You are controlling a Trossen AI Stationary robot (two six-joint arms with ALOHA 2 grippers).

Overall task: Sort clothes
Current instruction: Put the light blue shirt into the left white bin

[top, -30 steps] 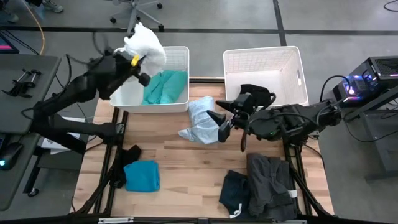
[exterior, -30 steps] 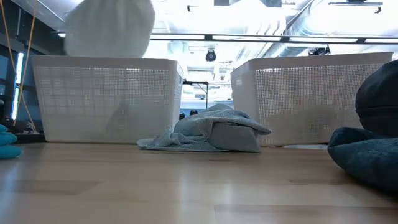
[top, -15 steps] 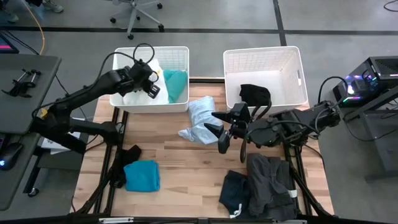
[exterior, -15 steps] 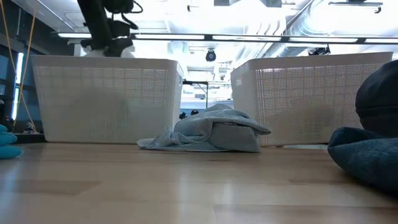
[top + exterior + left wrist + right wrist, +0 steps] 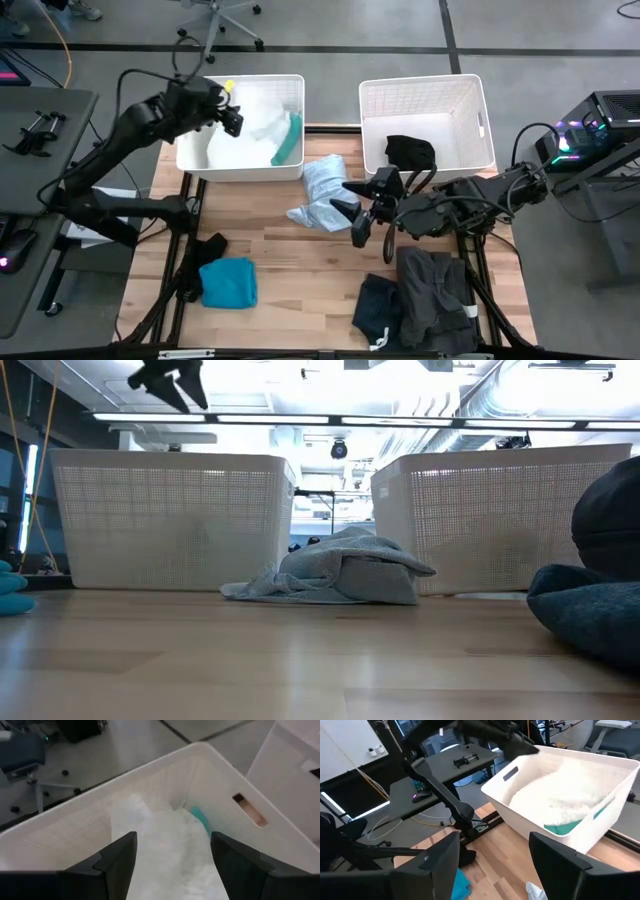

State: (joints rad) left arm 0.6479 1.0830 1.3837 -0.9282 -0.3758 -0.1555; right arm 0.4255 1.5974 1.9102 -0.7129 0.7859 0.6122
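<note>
left gripper (image 5: pixel 228 112) is raised over the left basket (image 5: pixel 195 158), fingers spread apart and holding nothing; in the left wrist view the two dark fingers (image 5: pixel 117 857) frame the white garment (image 5: pixel 165 845) lying inside that basket; a teal garment (image 5: pixel 288 140) shows beside the white one, against the basket wall nearer the table centre; right gripper (image 5: pixel 355 210) hovers above the table near its middle, fingers apart, empty; it sits just beside the pale blue garment (image 5: pixel 322 192), which lies crumpled on the wood between the two baskets; the low view shows the same garment (image 5: pixel 340 572) resting on the table top in front of the basket walls; a black garment (image 5: pixel 409 152) lies in the right basket (image 5: pixel 475 120); a bright blue garment (image 5: pixel 228 282) lies folded on the near left part of the table, touching a small black garment (image 5: pixel 208 250); a dark grey garment (image 5: pixel 436 295) and a navy garment (image 5: pixel 378 308) lie side by side on the near right part of the table.
</note>
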